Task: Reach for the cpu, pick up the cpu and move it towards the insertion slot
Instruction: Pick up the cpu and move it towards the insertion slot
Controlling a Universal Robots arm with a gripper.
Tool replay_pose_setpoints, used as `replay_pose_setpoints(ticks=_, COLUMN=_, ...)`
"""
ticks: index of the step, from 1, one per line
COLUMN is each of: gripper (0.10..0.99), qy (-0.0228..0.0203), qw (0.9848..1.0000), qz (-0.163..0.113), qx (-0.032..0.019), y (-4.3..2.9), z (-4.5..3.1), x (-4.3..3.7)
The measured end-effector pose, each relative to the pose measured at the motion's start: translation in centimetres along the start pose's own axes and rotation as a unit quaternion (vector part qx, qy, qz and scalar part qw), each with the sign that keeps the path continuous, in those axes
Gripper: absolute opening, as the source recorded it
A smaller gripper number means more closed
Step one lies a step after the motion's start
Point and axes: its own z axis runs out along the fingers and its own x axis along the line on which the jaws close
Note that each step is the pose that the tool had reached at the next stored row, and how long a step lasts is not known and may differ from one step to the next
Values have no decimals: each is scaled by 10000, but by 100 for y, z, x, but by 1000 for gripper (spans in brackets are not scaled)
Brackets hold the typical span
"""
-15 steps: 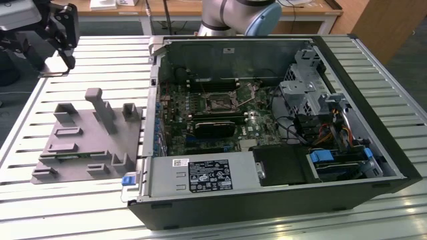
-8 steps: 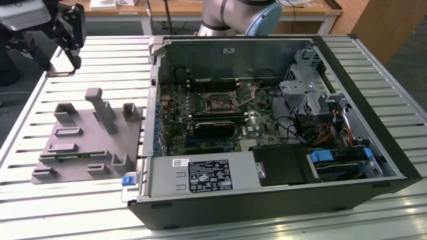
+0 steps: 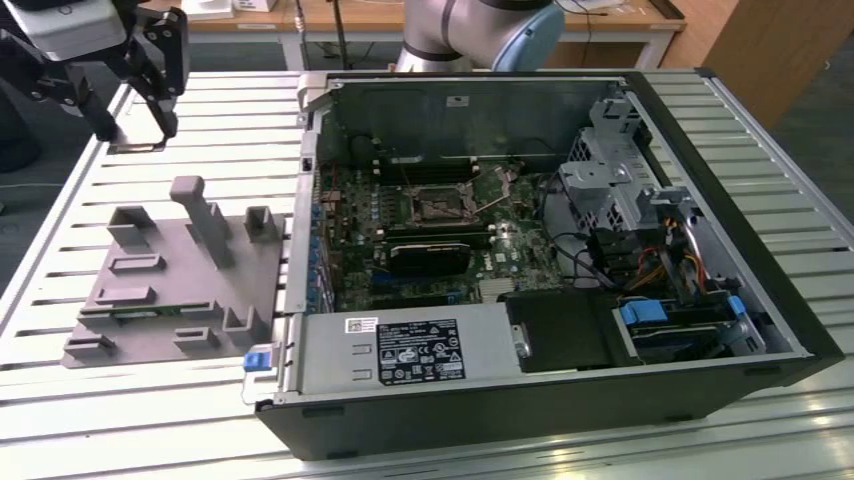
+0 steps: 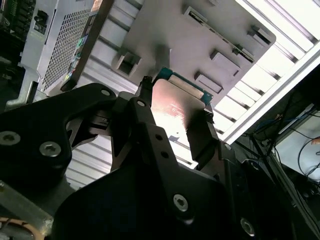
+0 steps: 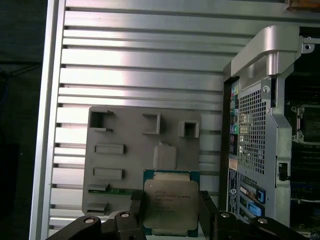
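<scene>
The cpu (image 5: 171,202) is a square chip with a silver top and a green border. My gripper (image 5: 171,200) is shut on it, with one dark finger on each of two opposite edges. The second wrist view shows the cpu (image 4: 176,97) from below, clamped in the gripper (image 4: 175,102) and held well above the grey fixture plate (image 4: 200,40). In the exterior view the gripper (image 3: 134,125) hangs high over the table's far corner on the exterior view's left. The insertion slot (image 3: 438,205) is a dark square socket on the motherboard inside the open case, far from the gripper.
The grey fixture plate (image 3: 160,280) with upright blocks lies on the slatted aluminium table (image 3: 120,400). The open computer case (image 3: 561,250) stands on the exterior view's right, and its raised side wall (image 3: 310,180) lies between the plate and the motherboard. The arm's base (image 3: 461,35) is behind the case.
</scene>
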Motion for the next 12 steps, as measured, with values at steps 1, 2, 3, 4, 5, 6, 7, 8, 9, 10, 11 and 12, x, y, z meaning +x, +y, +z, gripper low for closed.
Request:
replay_pose_setpoints(ticks=1, gripper=529, qy=0, qw=10000, qz=0, qx=0, y=0, z=0, x=-17)
replay_pose_setpoints(ticks=2, gripper=529, qy=0, qw=10000, qz=0, qx=0, y=-1, z=0, x=-33)
replay_pose_setpoints(ticks=3, gripper=529, qy=0, qw=10000, qz=0, qx=0, y=-2, z=0, x=-49)
replay_pose_setpoints(ticks=4, gripper=529, qy=0, qw=10000, qz=0, qx=0, y=-2, z=0, x=-67)
replay_pose_setpoints(ticks=5, gripper=529, qy=0, qw=10000, qz=0, qx=0, y=-3, z=0, x=-83)
replay_pose_setpoints(ticks=6, gripper=529, qy=0, qw=10000, qz=0, qx=0, y=-3, z=0, x=-100)
replay_pose_setpoints(ticks=7, gripper=529, qy=0, qw=10000, qz=0, qx=0, y=-3, z=1, x=-116)
replay_pose_setpoints(ticks=8, gripper=529, qy=0, qw=10000, qz=0, qx=0, y=-4, z=1, x=-132)
replay_pose_setpoints(ticks=9, gripper=529, qy=1, qw=10000, qz=0, qx=0, y=-4, z=1, x=-149)
replay_pose_setpoints(ticks=10, gripper=529, qy=0, qw=10000, qz=0, qx=0, y=-5, z=1, x=-165)
replay_pose_setpoints(ticks=11, gripper=529, qy=0, qw=10000, qz=0, qx=0, y=-6, z=1, x=-184)
replay_pose_setpoints(ticks=12, gripper=529, qy=0, qw=10000, qz=0, qx=0, y=-6, z=1, x=-200)
